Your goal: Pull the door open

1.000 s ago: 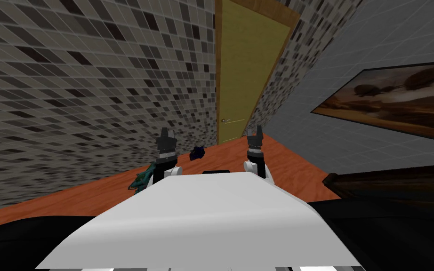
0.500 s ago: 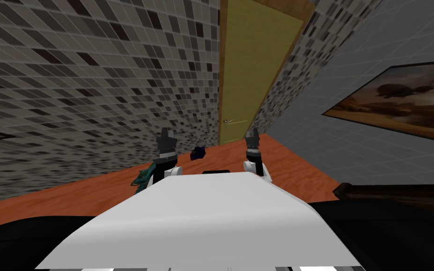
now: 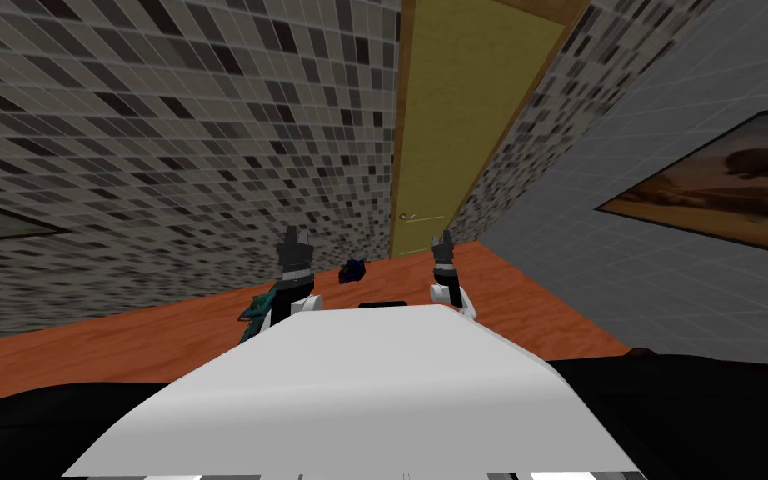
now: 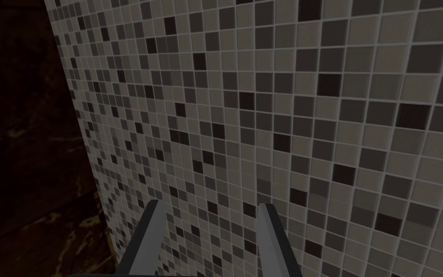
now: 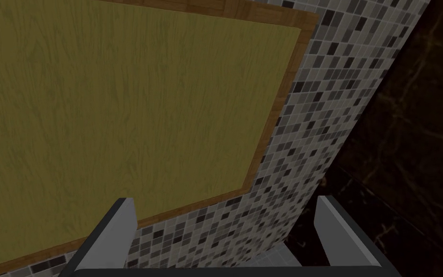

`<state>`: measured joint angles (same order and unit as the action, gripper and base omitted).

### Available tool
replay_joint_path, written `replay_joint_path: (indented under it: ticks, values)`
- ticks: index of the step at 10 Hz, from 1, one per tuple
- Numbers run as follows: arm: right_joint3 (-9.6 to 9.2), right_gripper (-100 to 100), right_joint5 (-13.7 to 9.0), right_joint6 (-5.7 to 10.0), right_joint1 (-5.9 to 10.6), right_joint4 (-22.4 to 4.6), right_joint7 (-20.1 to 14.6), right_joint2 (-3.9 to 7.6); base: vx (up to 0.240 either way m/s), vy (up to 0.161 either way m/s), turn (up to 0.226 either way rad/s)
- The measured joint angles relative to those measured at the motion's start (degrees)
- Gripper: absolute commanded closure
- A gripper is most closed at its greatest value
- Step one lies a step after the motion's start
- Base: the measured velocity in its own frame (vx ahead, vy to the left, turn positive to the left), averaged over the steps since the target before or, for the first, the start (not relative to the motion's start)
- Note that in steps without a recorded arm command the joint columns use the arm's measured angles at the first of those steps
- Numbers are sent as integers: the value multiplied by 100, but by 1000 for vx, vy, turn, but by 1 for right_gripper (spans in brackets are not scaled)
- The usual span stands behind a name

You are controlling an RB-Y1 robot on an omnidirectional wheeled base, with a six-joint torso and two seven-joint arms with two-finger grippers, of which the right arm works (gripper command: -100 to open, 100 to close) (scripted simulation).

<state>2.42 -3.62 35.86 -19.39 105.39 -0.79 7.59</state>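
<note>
The yellow-green door stands shut in its brown frame, straight ahead in the mosaic-tiled wall; its small lever handle sits by the door's left edge (low down, just beyond the right gripper); that gripper's fingers are spread wide on nothing, facing the door panel; the left gripper faces tiles, fingers parted, empty.

A yellow door stands between mosaic-tiled walls, with what looks like a lever handle low on it.
</note>
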Motion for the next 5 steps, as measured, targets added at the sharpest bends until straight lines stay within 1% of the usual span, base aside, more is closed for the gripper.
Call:
replay_joint_path:
  ticks: [1, 2, 3, 4, 5]
  values:
    - [14, -100, -17, 10, 33, -105, -14, 31, 53, -21, 135]
    - [23, -100, -34, 40, 94, -285, -26, 63, 66, -46, 178]
    - [51, -100, -66, 25, 208, -433, -42, 119, 47, -41, 75]
    - [65, -100, -81, 21, 281, -612, -51, 143, 43, -38, 119]
    - [85, -100, -106, 35, 350, -776, -68, 191, 43, -31, 84]
